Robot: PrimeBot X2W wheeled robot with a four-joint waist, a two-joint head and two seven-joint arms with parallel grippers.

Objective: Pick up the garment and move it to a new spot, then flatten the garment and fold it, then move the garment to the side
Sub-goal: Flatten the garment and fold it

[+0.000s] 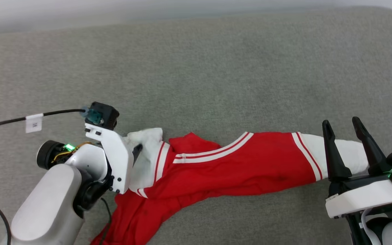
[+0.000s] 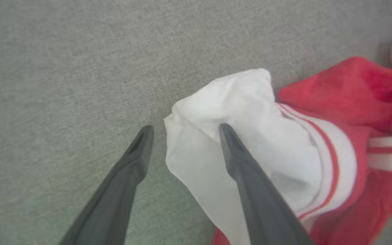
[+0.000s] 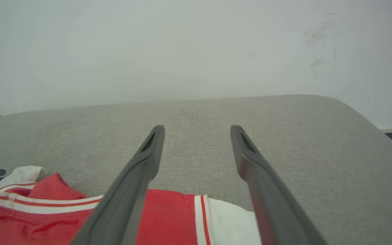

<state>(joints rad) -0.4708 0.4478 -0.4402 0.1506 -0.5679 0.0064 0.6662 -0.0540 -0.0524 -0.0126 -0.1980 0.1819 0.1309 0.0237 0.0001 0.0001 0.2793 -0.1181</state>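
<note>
The garment (image 1: 237, 163), a red shirt with white sleeves and red-and-white striped trim (image 1: 213, 153), lies stretched left to right across the near part of a gray padded surface (image 1: 196, 68), rumpled rather than flat, with its red body trailing toward the near left edge. The left gripper (image 2: 184, 131) points down at the left sleeve (image 2: 237, 102) with its two dark fingers spread wide. One finger lies over the bunched white cloth and the other over bare gray surface, so nothing is pinched between them. The right gripper (image 1: 341, 122) stands at the right sleeve (image 1: 349, 153), above the cloth, its fingers also wide apart and holding nothing. A black cable with a white tag (image 1: 34, 122) runs off to the left from the left wrist. A pale wall (image 3: 182, 51) rises behind the far edge of the surface
</note>
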